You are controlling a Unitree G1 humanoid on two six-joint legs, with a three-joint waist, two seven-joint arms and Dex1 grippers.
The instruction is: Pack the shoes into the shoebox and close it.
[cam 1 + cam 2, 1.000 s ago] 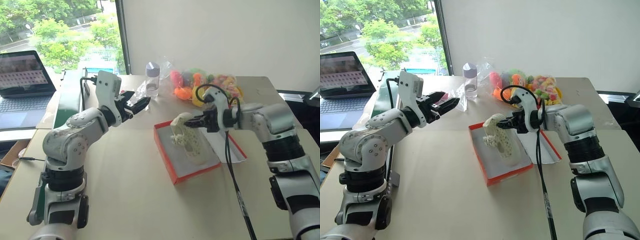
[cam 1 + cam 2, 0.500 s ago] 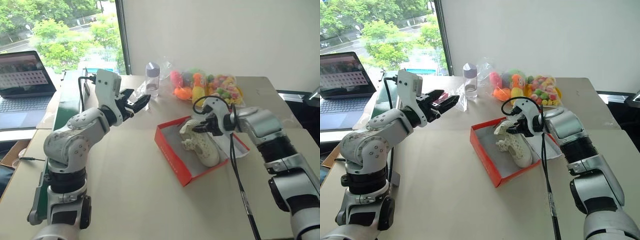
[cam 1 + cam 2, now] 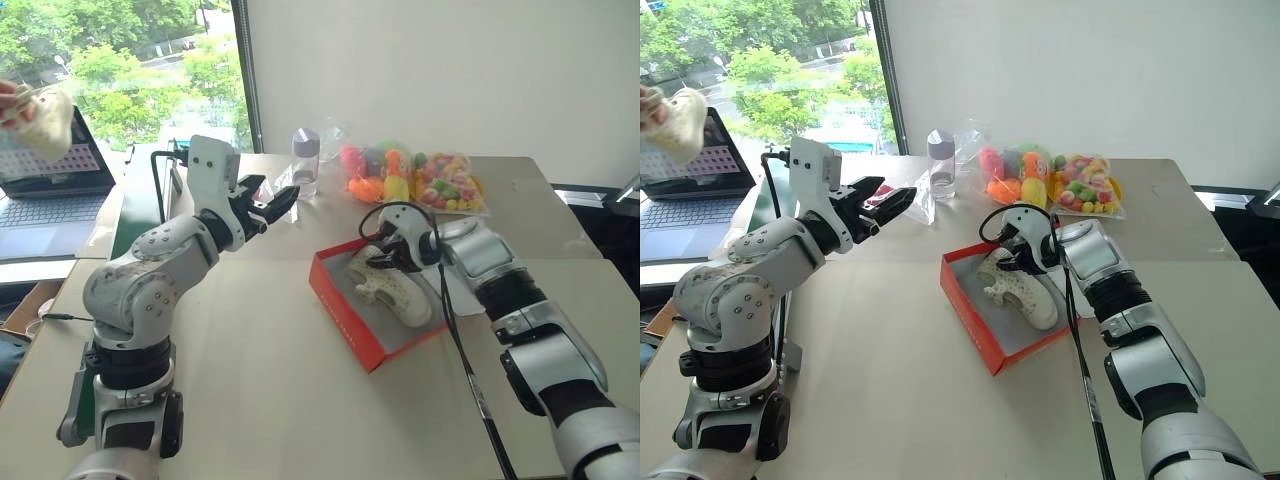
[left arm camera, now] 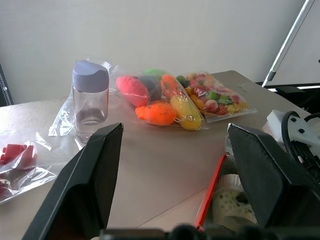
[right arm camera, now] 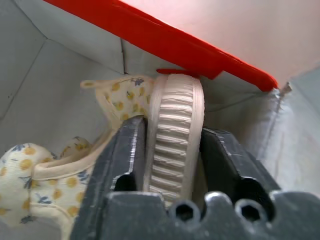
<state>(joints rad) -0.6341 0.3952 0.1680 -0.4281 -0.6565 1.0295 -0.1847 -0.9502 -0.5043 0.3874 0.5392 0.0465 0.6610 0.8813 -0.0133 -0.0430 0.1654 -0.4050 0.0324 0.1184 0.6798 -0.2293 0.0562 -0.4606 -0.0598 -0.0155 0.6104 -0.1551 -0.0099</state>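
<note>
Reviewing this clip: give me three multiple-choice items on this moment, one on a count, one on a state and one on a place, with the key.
1. Shoes lying in the shoebox: A none; B one; C two.
2. The left gripper has its jaws: A wide open around nothing; B shut on a shoe; C shut on a bottle.
3. The bag of colourful toys lies: A in the shoebox; B in the left gripper; C on the table beyond the shoebox.

Key: 1 B, a single cream shoe lies inside the box. 2 A, the left wrist view shows a broad bare gap between the jaws. 3 C, the bag sits at the table's far side.
</note>
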